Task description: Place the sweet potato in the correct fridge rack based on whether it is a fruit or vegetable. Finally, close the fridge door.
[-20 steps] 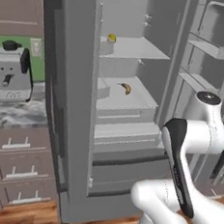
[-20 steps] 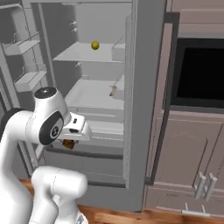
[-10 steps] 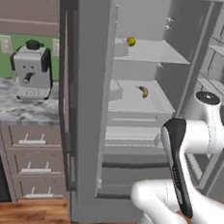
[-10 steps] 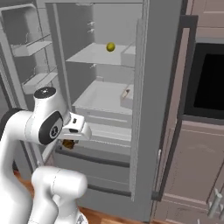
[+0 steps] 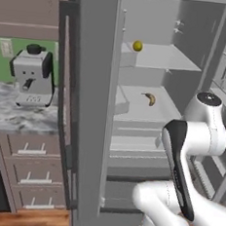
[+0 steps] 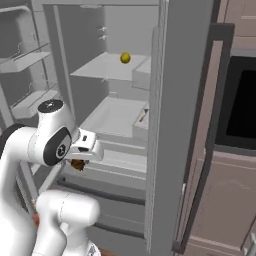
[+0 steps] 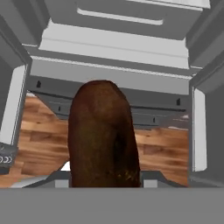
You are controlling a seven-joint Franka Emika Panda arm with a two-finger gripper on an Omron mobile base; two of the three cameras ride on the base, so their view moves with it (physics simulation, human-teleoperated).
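Observation:
The dark reddish-brown sweet potato (image 7: 104, 135) stands upright in the middle of the hand view, with my gripper shut on it. In the right base view my gripper (image 6: 77, 163) holds the sweet potato (image 6: 77, 164) low in front of the open fridge, about level with its lower drawers. The fridge rack (image 5: 135, 107) at mid height carries a curved banana (image 5: 149, 98). A round yellow fruit (image 5: 137, 46) sits on the upper rack (image 5: 162, 58). From the other side I see the same fruit (image 6: 125, 58) and mid rack (image 6: 110, 117). My fingertips show on either side of the tuber.
The grey fridge door (image 5: 88, 107) stands open edge-on at the left, and the other door with bins (image 6: 25, 62) swings out on the far side. A coffee machine (image 5: 33, 75) stands on the marble counter (image 5: 11, 120) above drawers (image 5: 28, 175). A dark oven (image 6: 240, 105) is to the right. Wooden floor (image 7: 39, 144) lies below.
The whole picture has shifted to the right in both base views, so the base has moved. The arm keeps the same pose, with the sweet potato still gripped.

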